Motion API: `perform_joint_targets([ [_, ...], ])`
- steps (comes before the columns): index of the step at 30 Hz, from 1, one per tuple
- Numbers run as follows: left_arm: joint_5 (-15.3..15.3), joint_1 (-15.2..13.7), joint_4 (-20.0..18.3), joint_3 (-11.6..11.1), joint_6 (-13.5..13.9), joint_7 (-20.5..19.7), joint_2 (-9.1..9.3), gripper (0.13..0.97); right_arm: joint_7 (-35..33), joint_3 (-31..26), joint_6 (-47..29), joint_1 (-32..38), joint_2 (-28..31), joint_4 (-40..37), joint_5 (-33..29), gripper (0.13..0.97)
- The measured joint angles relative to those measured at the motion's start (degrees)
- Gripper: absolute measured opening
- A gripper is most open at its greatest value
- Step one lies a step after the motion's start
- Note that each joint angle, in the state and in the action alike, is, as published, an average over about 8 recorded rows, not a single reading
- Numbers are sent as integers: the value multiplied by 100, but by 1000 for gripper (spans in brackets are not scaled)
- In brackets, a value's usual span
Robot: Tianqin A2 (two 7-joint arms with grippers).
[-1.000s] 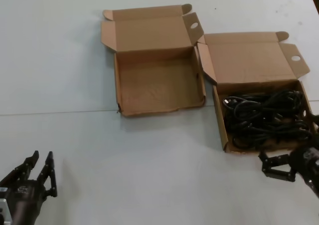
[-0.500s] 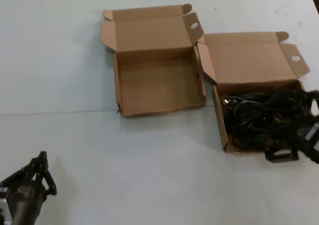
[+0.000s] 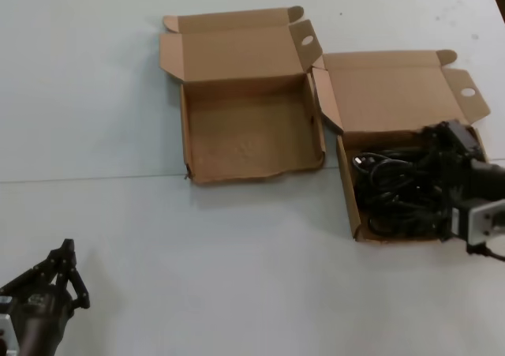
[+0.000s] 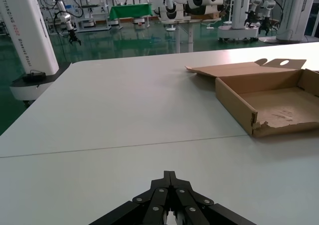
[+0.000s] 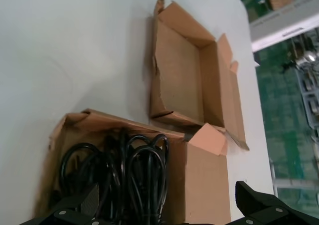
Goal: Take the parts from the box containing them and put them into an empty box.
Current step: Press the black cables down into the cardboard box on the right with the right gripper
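The parts, black power cords point(image 3: 390, 186), lie tangled in the right-hand box point(image 3: 345, 178), which has a straight front wall and a small round hole in its lid flap. The empty box point(image 3: 248, 135) with the wavy front wall stands just left of it. My right gripper point(image 3: 448, 178) hangs open over the right side of the cords, holding nothing. In the right wrist view its gripper point(image 5: 169, 212) spans wide, one finger point(image 5: 79, 205) above the cords point(image 5: 124, 170). The empty box point(image 5: 184, 80) shows beyond. My left gripper point(image 3: 67, 271) sits shut at the table's near left corner, also shut in its wrist view point(image 4: 170, 174).
Both lids stand open toward the far side, the full box's lid point(image 3: 394, 91) beside the empty box's flap point(image 3: 306, 39). The empty box point(image 4: 234, 98) is off to one side in the left wrist view. White table point(image 3: 237, 253) lies between the boxes and me.
My right gripper has moved from the table in front of the full box to above the cords. My left gripper has gone from open to shut and stayed low.
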Motion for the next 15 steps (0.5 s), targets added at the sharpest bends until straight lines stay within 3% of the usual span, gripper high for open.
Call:
perform_joint_targets([
  [8, 0, 0, 0, 0, 0, 0, 0, 157, 0, 1741, -1288, -376, -1008, -781, -1346, 952],
  [15, 0, 0, 0, 0, 0, 0, 0, 157, 0, 2558, -1966, -376, -1662, -1473, -1758, 917],
])
